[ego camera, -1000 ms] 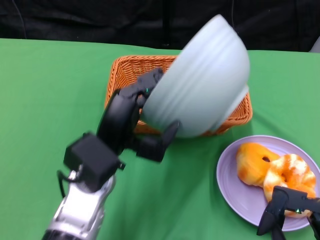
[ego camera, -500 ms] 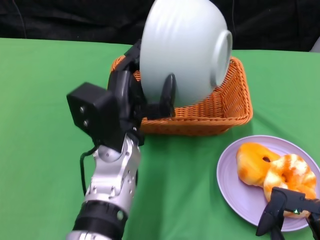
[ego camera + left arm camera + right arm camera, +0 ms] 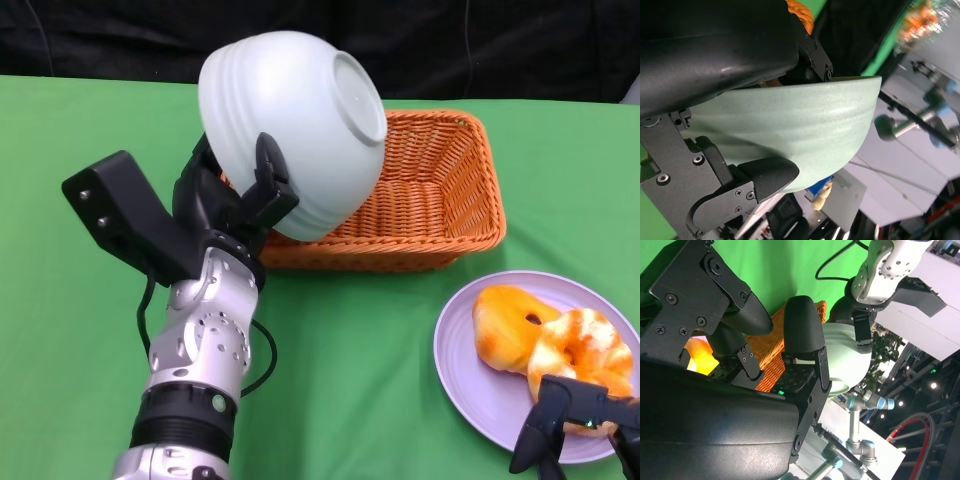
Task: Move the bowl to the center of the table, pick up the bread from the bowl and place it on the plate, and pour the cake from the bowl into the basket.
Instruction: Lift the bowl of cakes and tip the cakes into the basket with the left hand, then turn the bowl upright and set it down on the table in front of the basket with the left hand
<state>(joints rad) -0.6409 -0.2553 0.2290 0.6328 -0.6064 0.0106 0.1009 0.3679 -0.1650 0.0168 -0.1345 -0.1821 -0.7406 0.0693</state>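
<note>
Pale green ceramic bowl [image 3: 292, 130] is clamped upturned in your left hand [image 3: 232, 205] over the orange wicker basket [image 3: 430, 190] just beyond those fingers, so hold it steady until the cake, hidden from view, drops clear.

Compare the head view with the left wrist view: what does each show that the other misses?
Only the head view shows the purple plate with two breads, the right robot hand low beside them, and the green table. Of these two, only the left wrist view shows the room beyond the table, blurred. Both show the left robot hand gripping the tipped pale bowl and part of the orange basket.
</note>
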